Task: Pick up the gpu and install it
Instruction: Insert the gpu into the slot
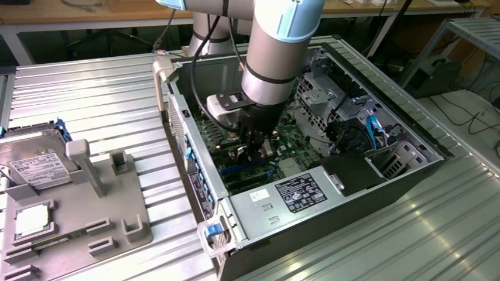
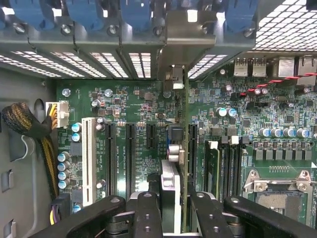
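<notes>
While the arm reaches down into the open computer case (image 1: 312,199) in the exterior view, its hand (image 1: 256,153) sits low over the green motherboard (image 1: 293,137), near the middle of the case. Between the fingers a thin dark card, the gpu (image 1: 252,157), is just visible, standing on edge above the slots. On the exterior view's left, a grey holder tray (image 1: 78,228) rests on the ribbed metal counter (image 1: 102,99), carrying a silver hard drive (image 1: 31,161) with a white label at its far end and a small square processor chip (image 1: 33,219) nearer the camera. A power supply box (image 1: 301,190) with a dark label fills the near end of the case.

From the wrist view, the hand (image 2: 171,198) is narrow, its black fingers (image 2: 146,210) closed on the gpu (image 2: 168,188), which stands upright and edge-on between them. The card's silvery end bracket (image 2: 181,54) lies at the rear slot openings of the case, among the blue retaining clips (image 2: 136,12). The card runs along the black expansion slots (image 2: 130,153), beside a white slot (image 2: 89,158); whether its edge is fully seated I cannot tell. The empty processor socket (image 2: 280,191) lies to one side of the card, a yellow-and-black cable bundle (image 2: 29,124) to the other.
</notes>
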Motion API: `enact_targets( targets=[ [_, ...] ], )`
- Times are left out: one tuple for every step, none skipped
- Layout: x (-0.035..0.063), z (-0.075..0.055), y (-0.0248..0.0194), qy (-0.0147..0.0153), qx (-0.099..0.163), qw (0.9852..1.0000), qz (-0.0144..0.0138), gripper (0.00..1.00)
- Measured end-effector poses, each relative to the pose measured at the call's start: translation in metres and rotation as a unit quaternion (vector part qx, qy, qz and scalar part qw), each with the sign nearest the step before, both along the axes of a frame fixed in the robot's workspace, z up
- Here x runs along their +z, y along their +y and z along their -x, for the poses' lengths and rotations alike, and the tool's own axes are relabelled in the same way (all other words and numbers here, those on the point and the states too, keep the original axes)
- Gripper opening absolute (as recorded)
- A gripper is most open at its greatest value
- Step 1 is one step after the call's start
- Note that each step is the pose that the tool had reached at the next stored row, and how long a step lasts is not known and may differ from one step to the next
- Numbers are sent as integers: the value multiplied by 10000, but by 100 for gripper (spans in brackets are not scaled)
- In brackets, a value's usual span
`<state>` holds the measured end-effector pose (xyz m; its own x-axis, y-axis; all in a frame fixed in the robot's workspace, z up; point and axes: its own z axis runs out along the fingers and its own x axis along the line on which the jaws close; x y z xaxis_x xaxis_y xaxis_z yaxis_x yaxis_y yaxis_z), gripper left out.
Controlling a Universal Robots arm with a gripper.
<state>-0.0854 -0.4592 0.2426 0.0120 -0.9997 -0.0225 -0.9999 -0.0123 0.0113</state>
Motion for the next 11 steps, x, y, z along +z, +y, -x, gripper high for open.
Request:
enact_targets(
  targets=[
    [-1, 2, 0, 0, -4, 10000, 0, 28],
    [-4, 7, 0, -1, -5, 10000, -1, 28],
    [-6, 13, 0, 0, -4, 10000, 0, 28],
    [-7, 16, 0, 0, -4, 10000, 0, 28],
    [-10, 18, 0, 0, -4, 10000, 0, 28],
    [-12, 19, 0, 0, -3, 10000, 0, 28],
    [-13, 19, 0, 0, -4, 10000, 0, 28],
    [-14, 19, 0, 0, -4, 10000, 0, 28],
    [-14, 20, 0, 0, -4, 10000, 0, 28],
    [-16, 21, 0, 0, -5, 10000, 0, 28],
    [-18, 22, 0, 0, -4, 10000, -1, 28]
  ],
)
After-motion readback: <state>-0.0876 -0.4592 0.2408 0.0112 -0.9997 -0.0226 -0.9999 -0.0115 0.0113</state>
